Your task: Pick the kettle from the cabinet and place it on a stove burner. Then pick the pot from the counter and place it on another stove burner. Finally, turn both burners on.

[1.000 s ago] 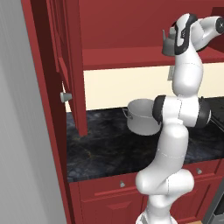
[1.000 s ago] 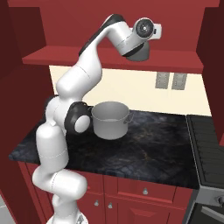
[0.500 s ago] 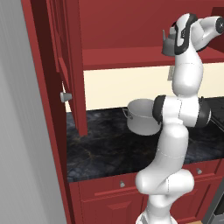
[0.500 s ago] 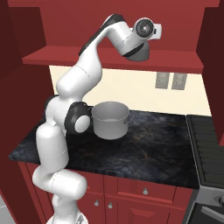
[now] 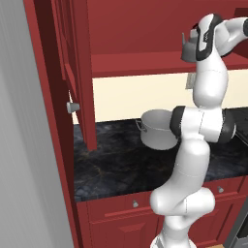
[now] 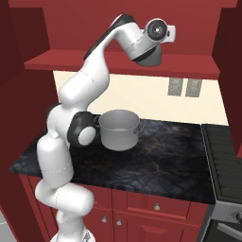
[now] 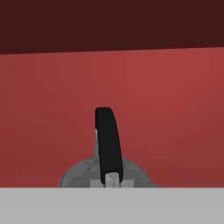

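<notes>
The grey kettle [image 5: 186, 50] sits at the front of the red cabinet shelf [image 5: 140, 64], its spout up to the left. In the hand view its black arched handle [image 7: 107, 140] rises edge-on from the grey body [image 7: 78, 177], with the cabinet's red back wall behind. My gripper [image 5: 193, 47] is at that handle and shut on it; the fingertips are hidden. In the right base view the hand [image 6: 150, 56] covers the kettle. The wide silver pot [image 5: 156, 128] [image 6: 118, 128] stands on the black counter [image 6: 160, 160] below. The stove's black grates [image 6: 224, 160] lie at the right.
The cabinet door [image 5: 77, 72] hangs open on the left, its round silver knob [image 5: 72, 107] facing out. Two wall outlets [image 6: 184, 87] sit above the counter. Red drawers [image 6: 156, 206] run under the worktop. A cabinet side wall [image 6: 231, 47] closes the right.
</notes>
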Tool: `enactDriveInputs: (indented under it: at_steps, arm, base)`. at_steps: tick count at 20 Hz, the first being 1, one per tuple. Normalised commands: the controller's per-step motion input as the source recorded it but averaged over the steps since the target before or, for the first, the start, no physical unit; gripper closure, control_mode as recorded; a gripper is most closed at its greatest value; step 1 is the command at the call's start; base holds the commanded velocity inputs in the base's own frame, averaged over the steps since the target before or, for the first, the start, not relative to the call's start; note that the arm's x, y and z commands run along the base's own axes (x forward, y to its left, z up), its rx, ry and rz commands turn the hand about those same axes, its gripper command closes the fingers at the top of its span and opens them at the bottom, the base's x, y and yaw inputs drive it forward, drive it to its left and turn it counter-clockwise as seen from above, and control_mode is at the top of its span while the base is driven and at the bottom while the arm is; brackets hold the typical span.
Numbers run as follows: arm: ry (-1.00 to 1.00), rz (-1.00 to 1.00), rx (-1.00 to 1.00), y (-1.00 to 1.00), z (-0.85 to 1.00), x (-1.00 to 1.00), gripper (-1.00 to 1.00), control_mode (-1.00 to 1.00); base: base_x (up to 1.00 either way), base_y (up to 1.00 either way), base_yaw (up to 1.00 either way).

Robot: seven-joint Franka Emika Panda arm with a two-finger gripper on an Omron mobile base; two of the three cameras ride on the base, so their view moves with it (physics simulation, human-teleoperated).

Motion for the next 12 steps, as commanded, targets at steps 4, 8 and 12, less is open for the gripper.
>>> enactDriveInputs:
  at_steps: [4, 8, 12]
  arm:
    - [-0.06, -0.01, 0.00, 0.00, 0.00, -0.34, 1.00, -1.00]
    - [-0.11, 0.00, -0.03, 0.02, -0.03, -0.66, 1.00, -1.00]
    - [-0.12, 0.00, -0.06, 0.00, -0.02, -0.73, 1.00, -1.00]
  base:
    - [0.00, 0.00, 0.00]
    - [0.00, 0.00, 0.00]
    - [0.00, 0.00, 0.00]
